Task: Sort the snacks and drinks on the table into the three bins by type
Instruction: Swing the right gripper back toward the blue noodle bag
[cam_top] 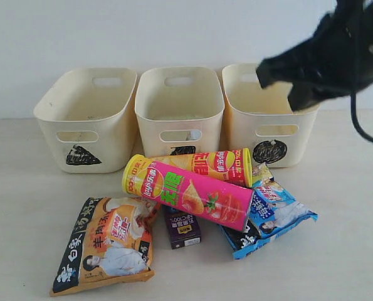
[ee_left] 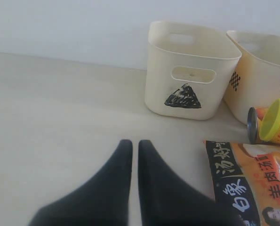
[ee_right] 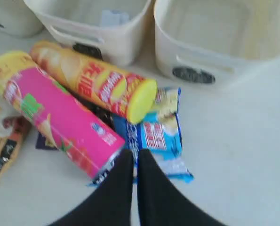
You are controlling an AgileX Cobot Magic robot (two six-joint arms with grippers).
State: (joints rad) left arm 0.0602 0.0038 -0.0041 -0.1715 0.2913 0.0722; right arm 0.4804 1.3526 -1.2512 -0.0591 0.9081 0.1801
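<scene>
the desk [cam_top: 23,188] carries everything. along the upper middle of the exterior view three cream bins are lined up side by side, their marks turned forward so that each type can be given its own tub: the triangle bin [cam_top: 54,135] at left, the middle bin [cam_top: 152,132], the circle bin [cam_top: 239,135] at right. a pale item [ee_right: 112,18] is seen inside the middle bin, too blurred to be named.

the rest is heaped in front of the bins, low in the frame. the orange bag [cam_top: 108,244] is laid flat at lower left. the pink tube [cam_top: 192,194] is slanted across the heap, against the yellow-orange tube [cam_top: 205,164] behind it, with its foot on the blue bag [cam_top: 271,216]. the purple carton [cam_top: 182,227] is partly tucked under it, so the pink tube is judged the one to be lifted first.

the right end effector [ee_right: 134,162] is hung at upper right above the circle bin, fingers together, nothing held. the left end effector [ee_left: 135,150] is kept low over bare desk beside the orange bag, fingers likewise pressed together and empty.
</scene>
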